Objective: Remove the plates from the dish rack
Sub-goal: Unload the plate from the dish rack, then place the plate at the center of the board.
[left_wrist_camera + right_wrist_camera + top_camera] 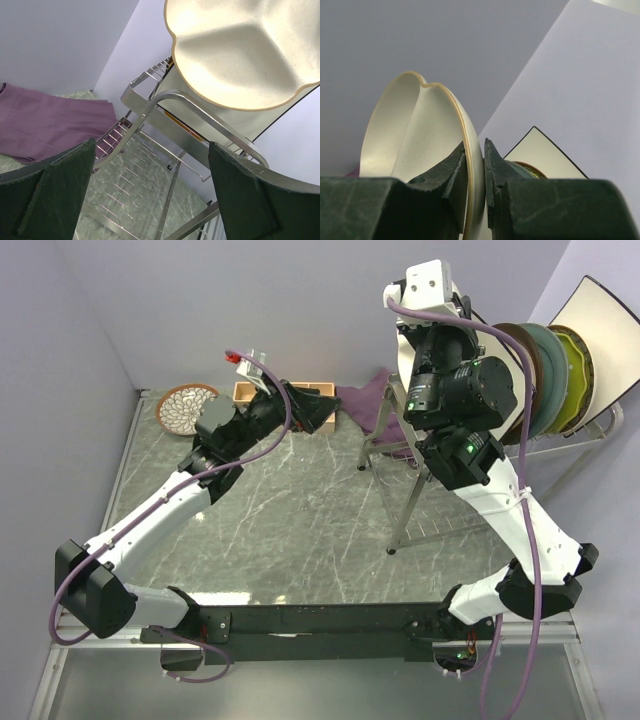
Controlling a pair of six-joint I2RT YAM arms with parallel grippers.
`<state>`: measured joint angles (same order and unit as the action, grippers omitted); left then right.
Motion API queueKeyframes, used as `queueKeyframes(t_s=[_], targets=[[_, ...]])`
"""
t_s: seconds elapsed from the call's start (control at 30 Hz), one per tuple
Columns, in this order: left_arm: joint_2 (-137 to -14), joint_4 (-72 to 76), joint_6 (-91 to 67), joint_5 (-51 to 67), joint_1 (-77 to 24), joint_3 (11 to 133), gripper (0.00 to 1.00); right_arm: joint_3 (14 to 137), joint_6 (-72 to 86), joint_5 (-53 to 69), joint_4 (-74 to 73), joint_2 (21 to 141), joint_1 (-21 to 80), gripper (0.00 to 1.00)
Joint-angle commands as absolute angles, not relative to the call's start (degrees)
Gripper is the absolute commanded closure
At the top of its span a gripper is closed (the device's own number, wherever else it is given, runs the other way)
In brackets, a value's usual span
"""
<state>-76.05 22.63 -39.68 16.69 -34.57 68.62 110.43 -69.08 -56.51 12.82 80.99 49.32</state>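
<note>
My right gripper (pixel 412 352) (pixel 476 146) is shut on the rim of the cream divided plate (pixel 405 130), holding it upright above the left end of the dish rack (pixel 415 495). The plate also shows in the left wrist view (pixel 240 50), above the rack's rail (pixel 165 100). A brown plate (pixel 520 345), a teal plate (pixel 545 365), a yellow-green plate (pixel 577 370) and a white square plate (pixel 605 325) stand in the rack. A brown-rimmed petal-patterned plate (pixel 187 408) lies flat at the back left. My left gripper (pixel 322 410) (pixel 152 145) is open and empty, left of the rack.
A wooden compartment tray (pixel 245 392) sits at the back by the left gripper. A purple cloth (pixel 365 400) (pixel 45 120) lies beside the rack's left legs. Walls close in on the back and both sides.
</note>
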Motion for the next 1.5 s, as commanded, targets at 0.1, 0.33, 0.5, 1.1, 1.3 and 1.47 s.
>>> queueKeyframes(t_s=[0.1,0.33,0.5,1.1,1.3,1.47], targets=[[-74.4,23.2,-39.9,17.3,-33.5,70.1,0.0,117.4,-67.9,-47.9,20.8,81.5,49.4,1.0],[-70.1,20.7,-44.2,17.6,-29.8,68.3,0.0,122.6,-60.2,-47.5,13.4,83.5,51.5,1.0],[-65.7,18.4,-49.3,19.3,-26.0,64.8,0.01,125.0,-55.4,-47.4,8.3,84.9,54.3,1.0],[-43.7,-3.8,-48.3,10.6,-23.9,51.2,0.01,97.9,-11.7,-35.5,-0.1,70.4,60.6,1.0],[-41.0,-4.2,-49.0,8.4,-23.8,46.3,0.01,93.8,-5.3,-30.8,-1.0,69.3,60.6,1.0],[-40.5,-4.9,-48.3,7.1,-23.6,44.1,0.01,92.3,-3.3,-27.9,-1.8,68.4,60.7,1.0]])
